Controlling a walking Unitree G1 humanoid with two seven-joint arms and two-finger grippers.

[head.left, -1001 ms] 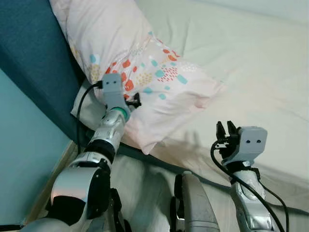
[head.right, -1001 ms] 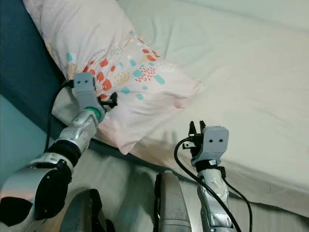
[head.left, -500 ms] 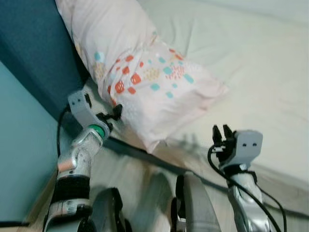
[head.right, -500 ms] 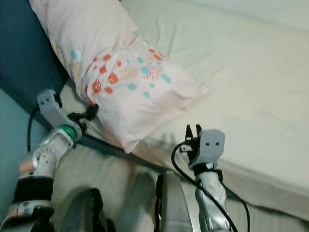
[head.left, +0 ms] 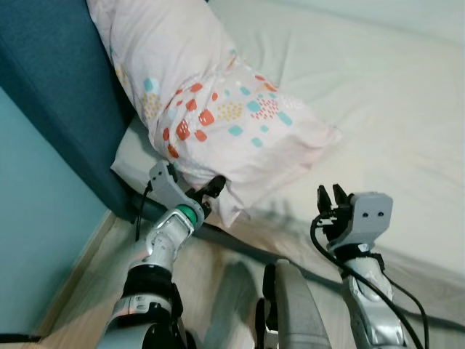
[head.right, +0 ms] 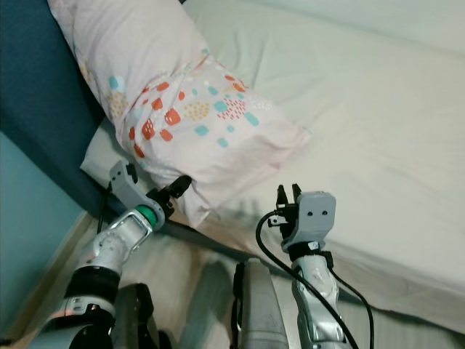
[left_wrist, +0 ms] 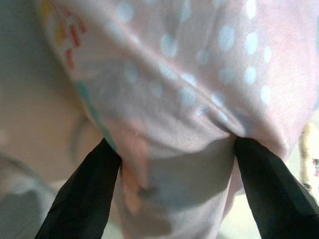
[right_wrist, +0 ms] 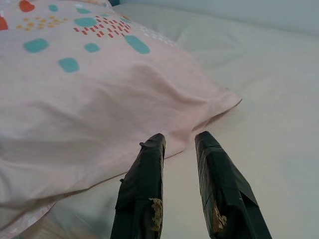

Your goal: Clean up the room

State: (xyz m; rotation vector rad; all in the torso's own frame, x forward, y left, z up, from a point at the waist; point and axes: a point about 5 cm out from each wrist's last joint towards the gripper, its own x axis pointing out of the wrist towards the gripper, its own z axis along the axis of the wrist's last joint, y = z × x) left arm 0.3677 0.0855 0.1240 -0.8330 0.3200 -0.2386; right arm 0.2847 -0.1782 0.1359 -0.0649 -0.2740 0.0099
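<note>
A pink pillow (head.left: pixel 218 109) with red and teal spots leans against the dark teal headboard (head.left: pixel 58 87) at the head of the bed. My left gripper (head.left: pixel 216 187) is at the pillow's lower front corner. In the left wrist view that gripper (left_wrist: pixel 174 144) is open wide, with pillow fabric bulging between the black fingers (left_wrist: pixel 84 199). My right gripper (head.left: pixel 328 195) hovers over the cream sheet (head.left: pixel 378 109), just right of the pillow's edge. Its fingers (right_wrist: pixel 144 184) stand open by a narrow gap with nothing between them.
A corner of the mattress shows under the pink pillow by the headboard. A light teal wall (head.left: pixel 36 247) and a strip of wooden floor (head.left: pixel 80 283) are on the left. The mattress edge (head.left: pixel 407 291) runs across in front of me.
My left arm has swung down from the pillow's side by the headboard to its lower front corner. The right arm has barely moved.
</note>
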